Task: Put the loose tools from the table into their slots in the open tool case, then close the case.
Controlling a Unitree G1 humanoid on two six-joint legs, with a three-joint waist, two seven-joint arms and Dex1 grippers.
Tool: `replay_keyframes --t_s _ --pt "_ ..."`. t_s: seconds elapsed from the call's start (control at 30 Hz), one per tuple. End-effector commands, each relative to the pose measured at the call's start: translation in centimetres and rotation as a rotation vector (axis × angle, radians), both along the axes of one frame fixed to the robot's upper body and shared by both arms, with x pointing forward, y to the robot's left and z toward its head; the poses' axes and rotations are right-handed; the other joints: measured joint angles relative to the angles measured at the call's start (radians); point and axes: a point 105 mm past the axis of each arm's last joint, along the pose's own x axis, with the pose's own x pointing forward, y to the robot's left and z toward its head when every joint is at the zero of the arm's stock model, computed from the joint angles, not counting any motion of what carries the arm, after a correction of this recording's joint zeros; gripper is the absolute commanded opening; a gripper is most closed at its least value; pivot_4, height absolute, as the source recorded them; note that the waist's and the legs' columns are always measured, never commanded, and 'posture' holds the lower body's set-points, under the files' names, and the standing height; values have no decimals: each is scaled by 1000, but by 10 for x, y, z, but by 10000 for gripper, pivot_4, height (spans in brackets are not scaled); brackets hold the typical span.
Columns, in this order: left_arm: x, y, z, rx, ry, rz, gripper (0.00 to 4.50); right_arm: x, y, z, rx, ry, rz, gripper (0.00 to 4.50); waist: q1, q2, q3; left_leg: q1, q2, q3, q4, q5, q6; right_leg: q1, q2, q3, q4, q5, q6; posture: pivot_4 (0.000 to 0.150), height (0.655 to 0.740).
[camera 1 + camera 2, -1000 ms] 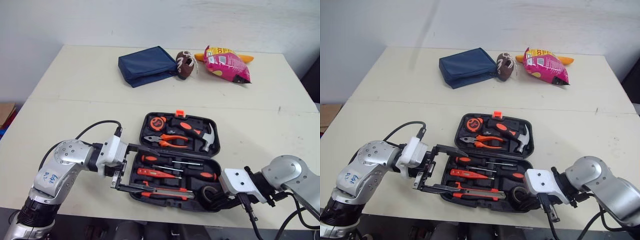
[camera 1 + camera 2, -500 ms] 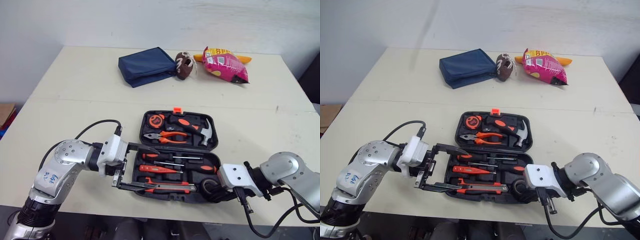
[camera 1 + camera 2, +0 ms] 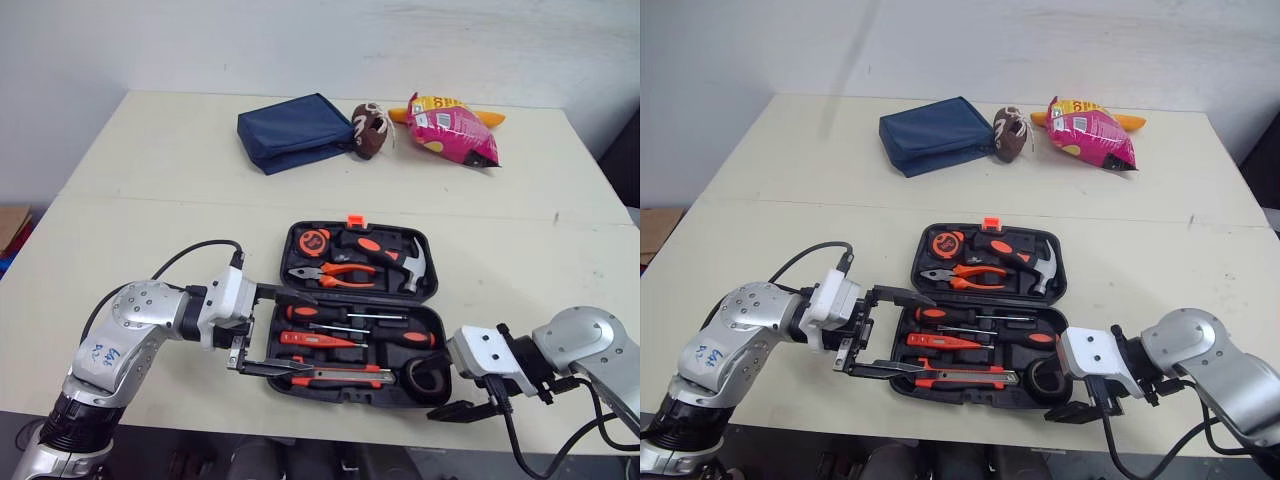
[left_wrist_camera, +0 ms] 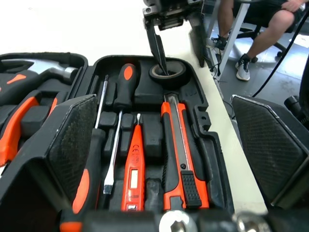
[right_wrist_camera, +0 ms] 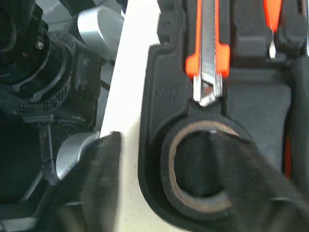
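Now, your left gripper (image 3: 305, 333) is spread across the 9 o'clock end of the open tool case (image 3: 345, 394); your right gripper (image 3: 435, 395), also spread, straddles its 5 o'clock corner, one finger inside the tape roll (image 3: 428, 372).

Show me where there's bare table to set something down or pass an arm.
Widest free patch: the table band between the tool case and the back row of blue pouch, brown ball and snack bag. Also bare: left of the case and right of it. Crowded: the near edge, where left gripper and right gripper flank the case.
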Motion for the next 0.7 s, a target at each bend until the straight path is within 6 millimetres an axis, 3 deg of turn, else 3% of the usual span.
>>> replay_keyframes --t_s 0.03,0.13,0.27,0.37,0.5,0.7 --pt "-3 -1 4 -4 -28 -11 45000 -2 4 27 152 -33 0 30795 1 0 0 0 0 0 0 0 0 0 0 0 0 0 0 1500 7400" --pt "-3 1 4 -2 -25 -4 45000 -6 1 41 224 -7 -38 30795 1 0 0 0 0 0 0 0 0 0 0 0 0 0 0 1500 7400" --pt "-1 5 3 8 -29 7 45000 -12 -4 43 263 33 -43 30795 1 0 0 0 0 0 0 0 0 0 0 0 0 0 0 1500 7400" --pt "3 2 5 -4 -43 15 45000 -5 6 34 392 -5 -66 21720 1 -3 -1 0 0 0 0 0 0 0 1 0 0 0 0 1500 7400" --pt "2 2 6 -5 -34 7 45000 7 -1 9 396 -72 -131 909 1 -3 0 0 0 0 0 0 0 0 0 0 1 0 1 1500 7400" --pt "3 7 4 17 -15 27 45000 7 -3 -22 373 -32 -144 302 0 -3 0 0 0 1 0 0 0 0 0 1 1 1 1 1500 7400"
